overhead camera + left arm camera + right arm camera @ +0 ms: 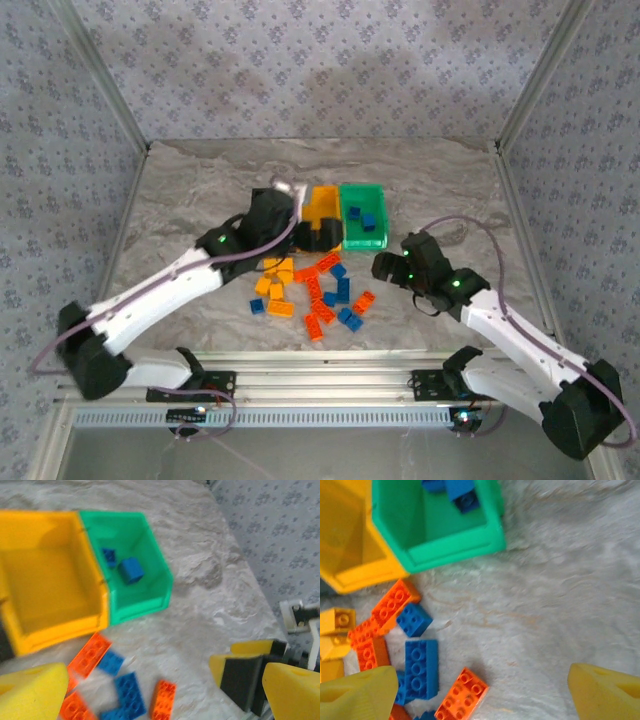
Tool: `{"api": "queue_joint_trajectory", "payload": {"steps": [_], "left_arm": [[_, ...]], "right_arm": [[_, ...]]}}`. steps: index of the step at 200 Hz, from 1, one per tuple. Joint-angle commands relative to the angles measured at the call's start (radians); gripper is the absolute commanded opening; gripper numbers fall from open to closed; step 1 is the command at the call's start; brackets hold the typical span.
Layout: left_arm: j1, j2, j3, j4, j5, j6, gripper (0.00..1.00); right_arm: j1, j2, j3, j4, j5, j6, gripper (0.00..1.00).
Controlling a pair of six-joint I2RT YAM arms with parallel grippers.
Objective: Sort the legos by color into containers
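Nearest the arm bases, the loose legos are seen scattered on the marbled worktop between the two arms: yellow-orange bricks are gathered to the left, red-orange bricks in the middle and blue bricks mostly to the right. Just right of this scatter, the right pincer is held over bare worktop; its yellow-padded fingers are spread wide and nothing is gripped between them, while a long blue brick and a short red-orange brick are seen lying flat beside one finger. A little farther back, the left pincer is held over the far edge of the scatter, just in front of the bins; it too is opened wide and nothing is held in it. Behind it, the orange-yellow bin and the green bin are set side by side with their walls touching, the green one on the right. Two blue bricks are found inside the green bin. Beyond the bins, bare worktop is carried on to the patterned back wall.
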Motion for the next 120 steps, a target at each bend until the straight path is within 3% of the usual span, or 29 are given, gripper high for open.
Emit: {"api": "queue_joint_trajectory", "payload": {"steps": [1,31,59,90,120], "left_arm": [[0.005,-0.150,-0.200,-0.027,-0.087,-0.050,0.99],[0.016,-0.387,-0.421,-0.075,-0.133,-0.120,1.00],[0.019,-0.537,-0.529,-0.117,-0.163,-0.161,1.00],[0.023,-0.624,-0.580,-0.164,-0.201,-0.190,1.00],[0.028,-0.638,-0.616,-0.166,-0.197,-0.221,1.00]], "right_arm": [[0.088,0.082,0.017,0.029,0.029,0.025,0.89],[0.200,0.209,0.059,0.064,0.058,0.025,0.88],[0.243,0.343,0.133,0.068,0.087,0.016,0.83],[0.258,0.435,0.221,-0.051,0.172,0.094,0.74],[0.257,0.415,0.174,-0.099,0.215,0.260,0.69]]}}
